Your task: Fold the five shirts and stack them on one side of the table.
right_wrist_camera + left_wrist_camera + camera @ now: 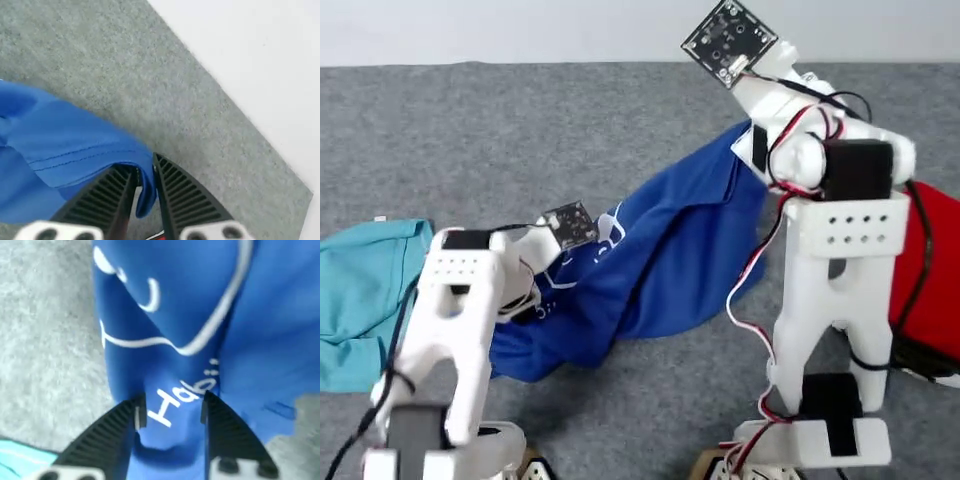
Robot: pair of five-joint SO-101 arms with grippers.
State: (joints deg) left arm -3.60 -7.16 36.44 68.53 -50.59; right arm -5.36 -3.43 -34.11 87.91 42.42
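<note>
Right jaw tight on blue shirt (660, 260)

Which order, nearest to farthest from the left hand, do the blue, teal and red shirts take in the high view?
1. The blue shirt: between the open fingers of the left hand, in the middle.
2. The teal shirt: just beside it, at the far left.
3. The red shirt: at the far right.

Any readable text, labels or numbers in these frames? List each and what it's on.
White lettering on the blue cloth shirt, between the fingers of the left gripper in the left wrist view: cut off by a fold and blurred, no whole word reads.
White print on the same shirt in the high view: too small to read.
No other text is readable.
</note>
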